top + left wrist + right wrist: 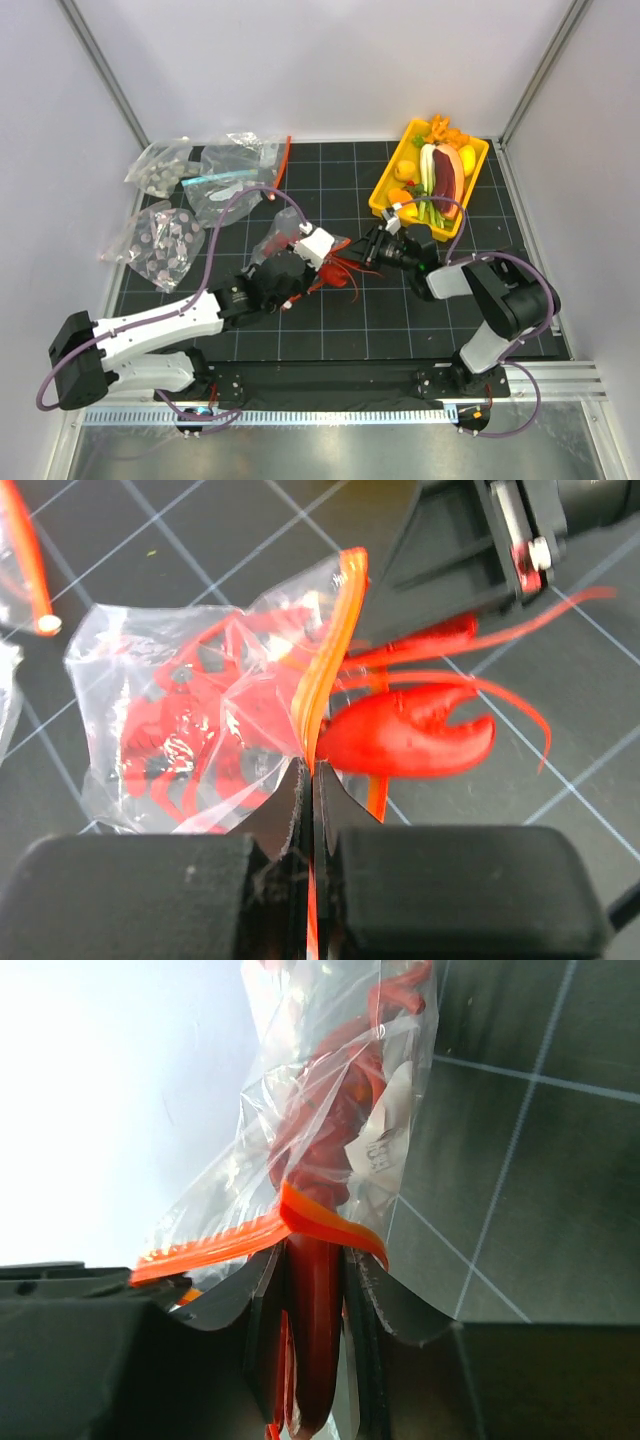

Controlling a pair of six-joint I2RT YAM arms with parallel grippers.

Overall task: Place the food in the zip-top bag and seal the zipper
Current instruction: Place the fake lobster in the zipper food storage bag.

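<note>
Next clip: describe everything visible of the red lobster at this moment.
The lobster is glossy red plastic, with a claw and thin antennae. Its body lies inside the clear zip-top bag, while one claw and the antennae stick out past the orange zipper. The right gripper clamps a red part of it; the left gripper pinches the zipper.

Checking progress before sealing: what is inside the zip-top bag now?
Through the clear zip-top bag the lobster shows, body and legs; its claw sticks out past the zipper. Anything behind the lobster is covered.
</note>
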